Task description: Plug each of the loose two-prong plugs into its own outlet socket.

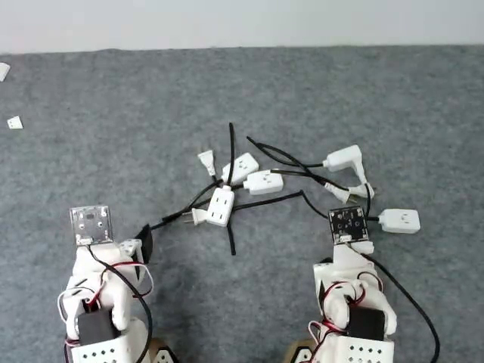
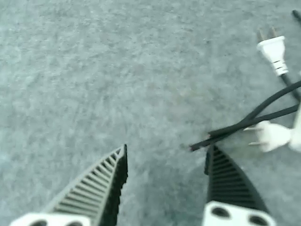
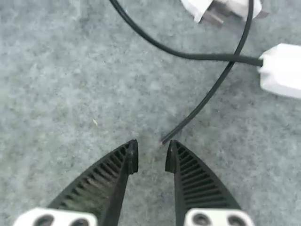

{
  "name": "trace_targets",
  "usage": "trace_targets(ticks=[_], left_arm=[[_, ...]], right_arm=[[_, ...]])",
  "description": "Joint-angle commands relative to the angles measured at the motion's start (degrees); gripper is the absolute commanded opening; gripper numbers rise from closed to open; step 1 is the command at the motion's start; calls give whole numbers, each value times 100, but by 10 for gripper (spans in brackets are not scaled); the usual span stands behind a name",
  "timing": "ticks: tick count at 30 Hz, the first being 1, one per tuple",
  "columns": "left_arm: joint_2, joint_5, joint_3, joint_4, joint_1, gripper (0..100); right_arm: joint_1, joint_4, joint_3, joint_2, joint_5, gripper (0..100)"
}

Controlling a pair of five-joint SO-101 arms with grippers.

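Note:
Three white outlet sockets (image 1: 265, 181) lie clustered at the table's middle among black cords, and another socket (image 1: 399, 220) (image 3: 282, 70) lies at the right. Loose white plugs lie around them: one small plug (image 1: 206, 160) (image 2: 273, 47) behind the cluster, one (image 1: 197, 217) (image 2: 269, 135) at its near-left side, others (image 1: 344, 159) at the right. My left gripper (image 2: 167, 162) (image 1: 144, 242) is open and empty, low over the carpet, short of a cut cord end (image 2: 193, 148). My right gripper (image 3: 151, 157) is narrowly open with nothing in it, just short of another cord end (image 3: 163, 141).
Grey carpet (image 1: 113, 113) covers the table. Black cords (image 1: 272, 200) loop between the sockets and plugs. Two small white scraps (image 1: 14, 122) lie at the far left edge. A plug's prongs (image 3: 211, 14) show beyond the right gripper.

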Motion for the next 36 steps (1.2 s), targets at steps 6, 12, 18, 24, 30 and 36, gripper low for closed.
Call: trace_targets(ticks=[6, 12, 18, 24, 30, 36], left_arm=[[-35, -9, -1446, 404, 475, 122], [571, 563, -1956, 193, 1222, 167], [4114, 1187, -4048, -369, 1292, 166], [6277, 1354, -5631, 343, 2110, 166], [6875, 1644, -4681, -897, 3288, 171], [8088, 1486, -4936, -1380, 3411, 171]], right_arm=[[1226, -321, -440, 4, -26, 115], [1411, -338, -440, 13, 0, 118], [1446, -303, -422, 13, 229, 119], [1692, -347, -299, -31, 316, 119], [1692, -505, -220, -31, 316, 119], [1675, -505, -220, -31, 316, 119]])
